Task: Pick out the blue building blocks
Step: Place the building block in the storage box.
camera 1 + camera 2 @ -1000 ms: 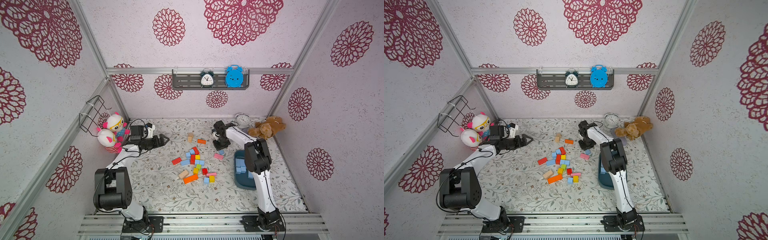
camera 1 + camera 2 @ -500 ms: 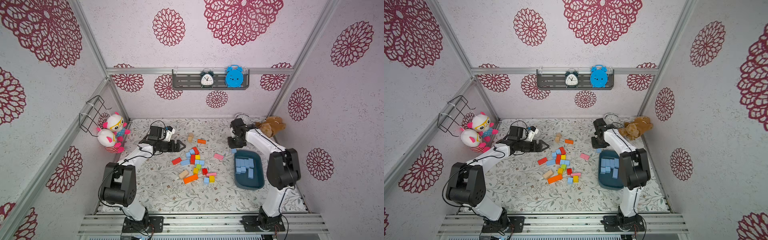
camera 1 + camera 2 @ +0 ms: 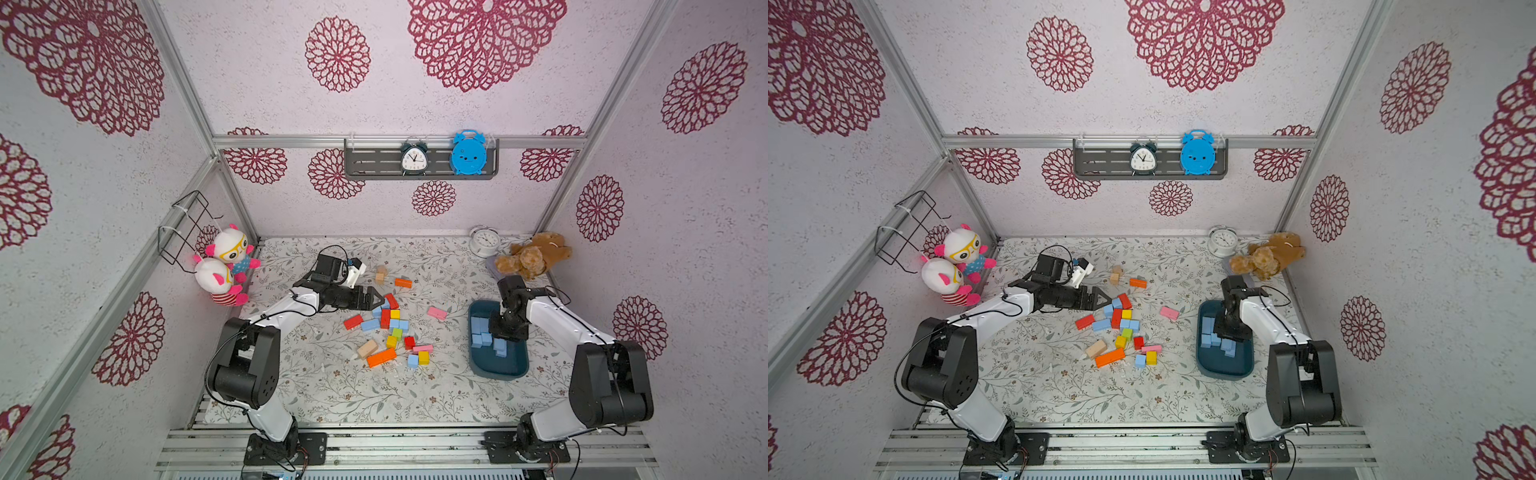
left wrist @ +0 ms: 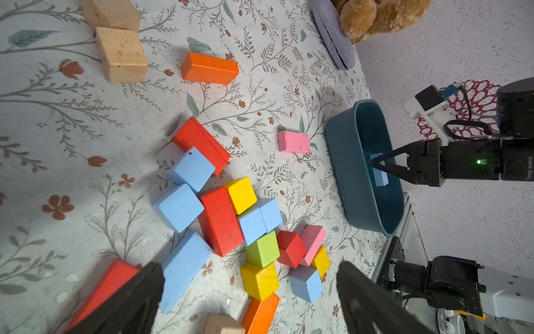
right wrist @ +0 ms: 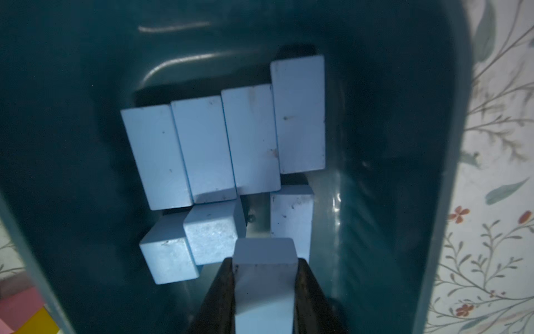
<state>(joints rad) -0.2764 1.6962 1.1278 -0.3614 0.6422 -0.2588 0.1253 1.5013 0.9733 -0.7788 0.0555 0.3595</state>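
Right tool clamps a matte sky-blue block in the tub; left tool gapes.

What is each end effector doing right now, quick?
Left end effector: open, holding nothing.
Right end effector: shut on a light blue block, in the teal tub.

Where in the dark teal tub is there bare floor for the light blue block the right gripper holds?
Free: the dark teal plastic tub's end nearest the robot bases, past the blue cubes; beyond the row of four light blue bricks, toward the far end. Crowded: mid-tub, under the right gripper holding its light blue block.
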